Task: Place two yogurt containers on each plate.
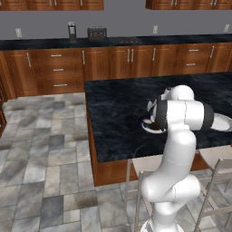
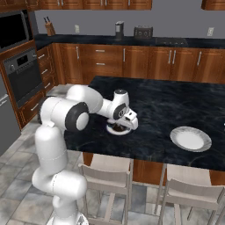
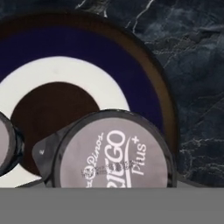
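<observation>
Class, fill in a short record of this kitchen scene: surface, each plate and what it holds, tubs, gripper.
surface: dark marble island counter
dark plate: under the gripper, on the counter
tubs on it: one tub at the frame edge; round tub with grey lid at the gripper, whether held or resting unclear
pale plate: bare, farther along the counter
gripper: low over the dark plate; fingers hidden, state unclear

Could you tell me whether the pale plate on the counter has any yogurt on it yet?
Empty: the pale plate shows a bare surface, no tubs.
</observation>
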Tool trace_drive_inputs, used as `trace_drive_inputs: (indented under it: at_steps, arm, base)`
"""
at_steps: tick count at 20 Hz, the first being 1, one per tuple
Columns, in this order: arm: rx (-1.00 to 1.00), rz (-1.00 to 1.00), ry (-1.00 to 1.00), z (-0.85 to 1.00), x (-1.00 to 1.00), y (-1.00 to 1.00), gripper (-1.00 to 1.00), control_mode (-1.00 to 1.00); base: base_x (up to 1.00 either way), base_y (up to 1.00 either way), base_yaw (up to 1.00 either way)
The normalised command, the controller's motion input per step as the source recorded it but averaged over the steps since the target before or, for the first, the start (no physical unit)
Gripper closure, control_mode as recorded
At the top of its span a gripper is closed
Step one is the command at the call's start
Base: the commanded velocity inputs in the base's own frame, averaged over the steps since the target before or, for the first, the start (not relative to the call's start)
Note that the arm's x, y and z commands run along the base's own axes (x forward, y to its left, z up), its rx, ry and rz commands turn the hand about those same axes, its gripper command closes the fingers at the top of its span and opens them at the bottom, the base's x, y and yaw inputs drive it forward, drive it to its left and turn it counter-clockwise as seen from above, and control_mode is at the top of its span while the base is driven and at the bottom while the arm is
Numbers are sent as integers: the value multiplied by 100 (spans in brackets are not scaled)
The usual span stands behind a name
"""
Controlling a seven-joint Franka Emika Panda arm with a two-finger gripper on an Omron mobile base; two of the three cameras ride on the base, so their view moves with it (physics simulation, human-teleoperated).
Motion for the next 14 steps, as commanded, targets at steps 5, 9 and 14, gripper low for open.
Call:
trace_drive_inputs:
  at_steps: [5, 9, 14]
  arm:
    - [0, 2, 6, -24, 1, 0, 100, -100]
    - [0, 4, 1, -20, 0, 0, 100, -100]
    - [0, 3, 0, -13, 0, 2, -100, -100]
  base:
    - [0, 0, 0]
    - [0, 0, 0]
    - [0, 0, 0]
